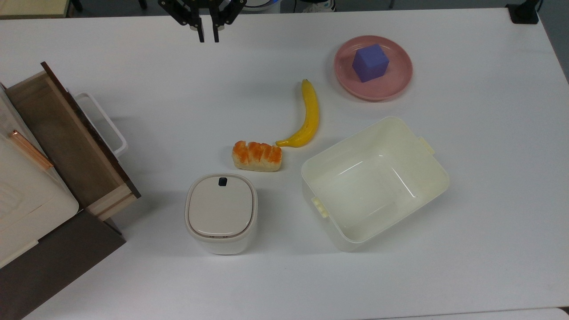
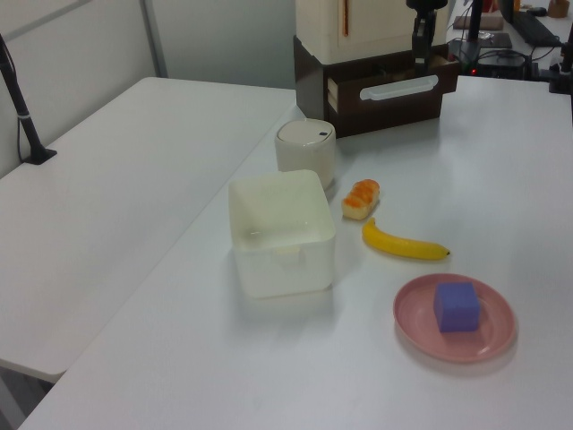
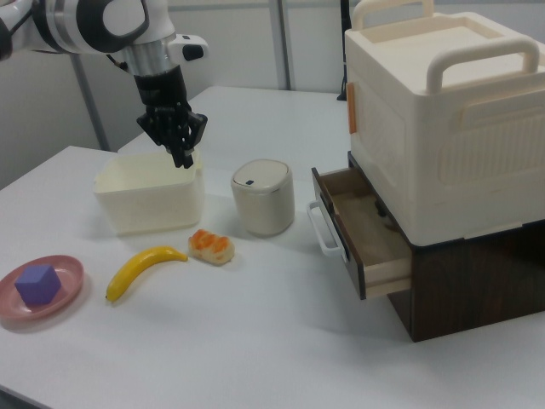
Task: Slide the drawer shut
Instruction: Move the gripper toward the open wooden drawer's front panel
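Note:
The drawer stands pulled out of the dark brown cabinet at the top view's left, its brown inner bottom bare. Its dark front panel carries a white loop handle. The drawer and handle also show in the right view, and the handle in the left view. My gripper hangs above the table's far edge in the top view, well to the right of the drawer and apart from it. Its fingers are drawn nearly together on nothing. The gripper points down in the right view.
A white appliance sits on the cabinet above the drawer. On the table lie a lidded white canister, a bread piece, a banana, a cream tub and a pink plate with a purple cube.

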Controlling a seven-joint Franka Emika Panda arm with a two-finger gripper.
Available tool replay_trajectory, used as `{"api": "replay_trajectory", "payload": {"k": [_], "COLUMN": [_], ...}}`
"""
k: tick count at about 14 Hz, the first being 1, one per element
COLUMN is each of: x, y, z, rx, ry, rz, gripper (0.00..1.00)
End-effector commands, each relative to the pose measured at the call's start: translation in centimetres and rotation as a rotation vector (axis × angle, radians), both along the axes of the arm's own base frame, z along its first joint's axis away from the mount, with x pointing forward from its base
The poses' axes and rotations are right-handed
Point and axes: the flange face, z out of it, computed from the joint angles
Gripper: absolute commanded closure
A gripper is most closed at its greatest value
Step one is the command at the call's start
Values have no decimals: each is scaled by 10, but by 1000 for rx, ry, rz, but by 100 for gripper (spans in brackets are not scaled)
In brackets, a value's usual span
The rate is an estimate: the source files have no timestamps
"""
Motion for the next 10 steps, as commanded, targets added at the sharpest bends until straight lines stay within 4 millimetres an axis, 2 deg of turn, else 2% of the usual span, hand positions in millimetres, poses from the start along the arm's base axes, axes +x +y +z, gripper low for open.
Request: {"api": "replay_trajectory", "payload": {"k": [1,4,5,7,10], "x": [-5,0,3,6,19], "y": [3,3,1,-12,-40], "z": [0,-8,-19,-28,-55], "rx": [22,24,15,14,20], "ry": [28,33,53,60,60], "rz": [25,2,-52,-158,-393], "gripper": [100,100,100,100,100]}}
